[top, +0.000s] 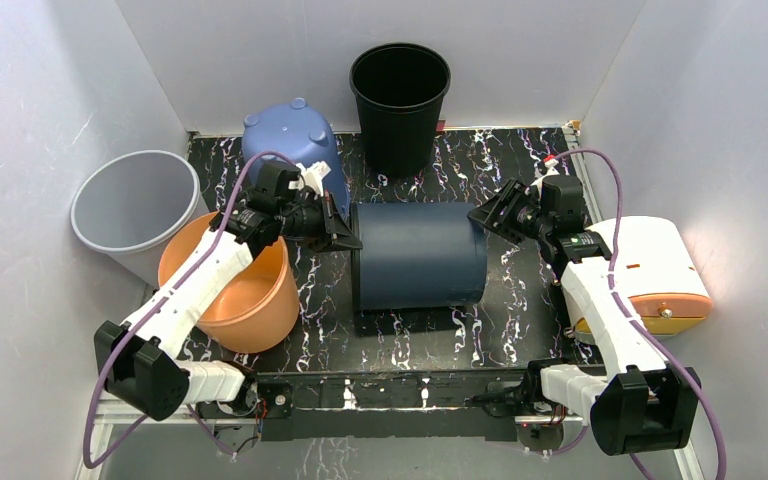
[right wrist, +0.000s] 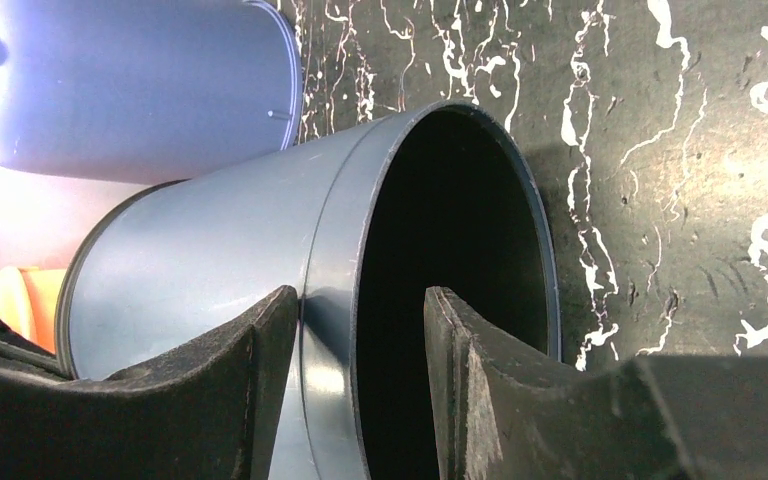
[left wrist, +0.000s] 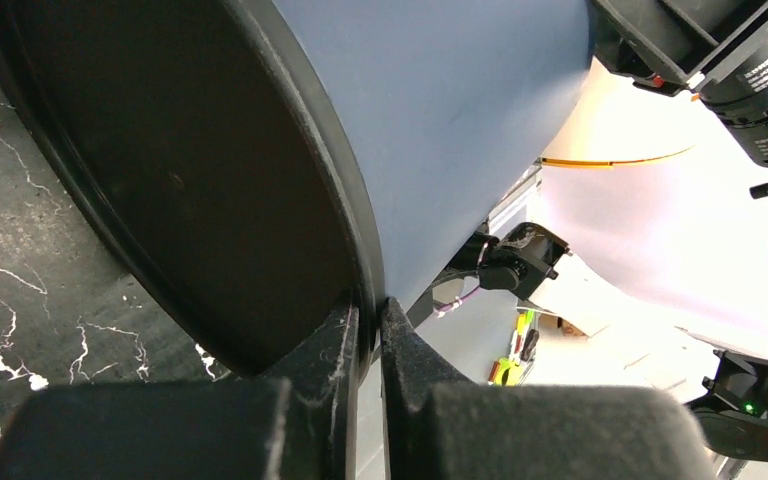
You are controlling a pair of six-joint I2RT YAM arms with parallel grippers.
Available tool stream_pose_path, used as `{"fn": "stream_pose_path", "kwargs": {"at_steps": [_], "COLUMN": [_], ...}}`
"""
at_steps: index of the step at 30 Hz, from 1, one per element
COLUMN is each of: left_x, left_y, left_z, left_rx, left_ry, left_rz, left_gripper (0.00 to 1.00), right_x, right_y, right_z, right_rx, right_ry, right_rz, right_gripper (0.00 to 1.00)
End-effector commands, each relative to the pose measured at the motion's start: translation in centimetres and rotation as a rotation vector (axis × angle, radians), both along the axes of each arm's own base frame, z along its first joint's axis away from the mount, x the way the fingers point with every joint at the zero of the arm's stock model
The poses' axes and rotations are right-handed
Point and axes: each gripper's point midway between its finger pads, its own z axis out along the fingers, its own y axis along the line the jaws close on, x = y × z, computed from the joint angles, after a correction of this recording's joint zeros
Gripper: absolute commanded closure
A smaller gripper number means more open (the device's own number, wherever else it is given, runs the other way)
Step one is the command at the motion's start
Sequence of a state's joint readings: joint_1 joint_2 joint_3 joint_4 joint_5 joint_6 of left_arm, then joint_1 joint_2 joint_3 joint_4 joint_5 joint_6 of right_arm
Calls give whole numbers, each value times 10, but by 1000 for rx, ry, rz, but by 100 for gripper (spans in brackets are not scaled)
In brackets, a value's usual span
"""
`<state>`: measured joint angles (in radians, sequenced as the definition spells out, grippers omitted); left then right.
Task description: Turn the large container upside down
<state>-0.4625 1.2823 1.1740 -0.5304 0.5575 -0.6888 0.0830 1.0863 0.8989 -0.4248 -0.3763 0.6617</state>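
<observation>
Large container [top: 420,255] lying on its side in the middle of the table [top: 530,320], mouth facing right, base facing left. Left gripper [left wrist: 368,335] pressed together, pinching the base rim at the left end. Right gripper [right wrist: 360,300] spread, straddling the mouth rim at the right end, one finger at the outer wall, the other inside with a gap. Orange bucket [top: 235,300] just left, black bin [top: 400,100] just beyond on the far side.

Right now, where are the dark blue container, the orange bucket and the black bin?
dark blue container [top: 420,255]: top external view, upper side wall.
orange bucket [top: 250,300]: top external view, inner wall.
black bin [top: 400,140]: top external view, outer wall.
</observation>
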Motion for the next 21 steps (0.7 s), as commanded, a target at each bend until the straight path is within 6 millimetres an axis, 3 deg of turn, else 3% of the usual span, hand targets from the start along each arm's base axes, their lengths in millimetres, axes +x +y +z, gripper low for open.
{"fn": "stream_pose_path", "kwargs": {"at_steps": [1,6,9,12,17,21], "left_x": [6,16,28,36,41,37], "left_y": [-11,-10,-2,-2,3,-2], "left_z": [28,52,78,97,124,143], "left_rx": [-64,-43,24,47,76,34], "left_ry": [-47,-101,-195,-261,-352,-413], "left_rz": [-23,-20,-12,-31,-43,-91], "left_gripper": [100,100,100,100,100,100], "right_x": [-18,-19,-19,-21,-23,-32], "right_y": [2,1,1,3,2,9], "right_z": [-27,-23,-15,-6,8,-1], "right_rx": [-24,-34,-47,-44,-46,11], "right_ry": [89,81,68,59,32,53], "right_rz": [33,38,54,76,72,75], "right_gripper": [53,51,27,16,16,29]}}
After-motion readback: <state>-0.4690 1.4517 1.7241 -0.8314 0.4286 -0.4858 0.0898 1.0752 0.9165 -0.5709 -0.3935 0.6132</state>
